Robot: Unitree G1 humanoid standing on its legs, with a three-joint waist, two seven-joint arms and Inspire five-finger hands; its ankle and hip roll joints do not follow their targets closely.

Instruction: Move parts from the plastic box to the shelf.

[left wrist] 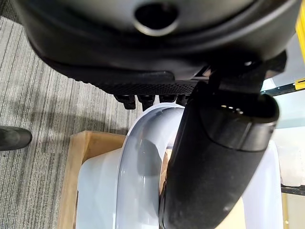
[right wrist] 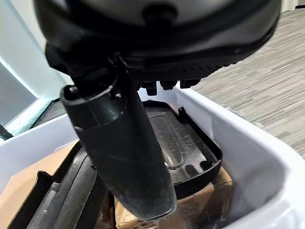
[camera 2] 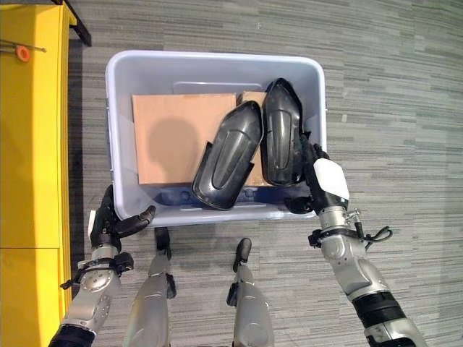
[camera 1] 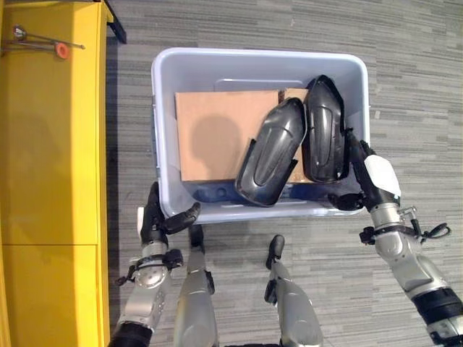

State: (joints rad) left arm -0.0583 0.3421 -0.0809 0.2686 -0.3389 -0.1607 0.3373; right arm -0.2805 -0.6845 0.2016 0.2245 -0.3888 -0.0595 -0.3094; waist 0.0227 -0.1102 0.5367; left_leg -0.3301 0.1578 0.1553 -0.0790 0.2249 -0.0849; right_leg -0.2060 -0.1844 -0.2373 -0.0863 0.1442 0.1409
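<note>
At the plastic box on the wooden stand, my open right hand nears two black parts inside, left hand open at the rim; slick shells could slip.

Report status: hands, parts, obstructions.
Left hand open at plastic box near corner. Right hand open at box's right rim, beside right part. Both black parts in box on cardboard. Nothing blocking.

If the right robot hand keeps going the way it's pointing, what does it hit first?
Probably the black part on the box's right side: the right robot hand reaches over the box rim towards it. Depth is unclear.
</note>
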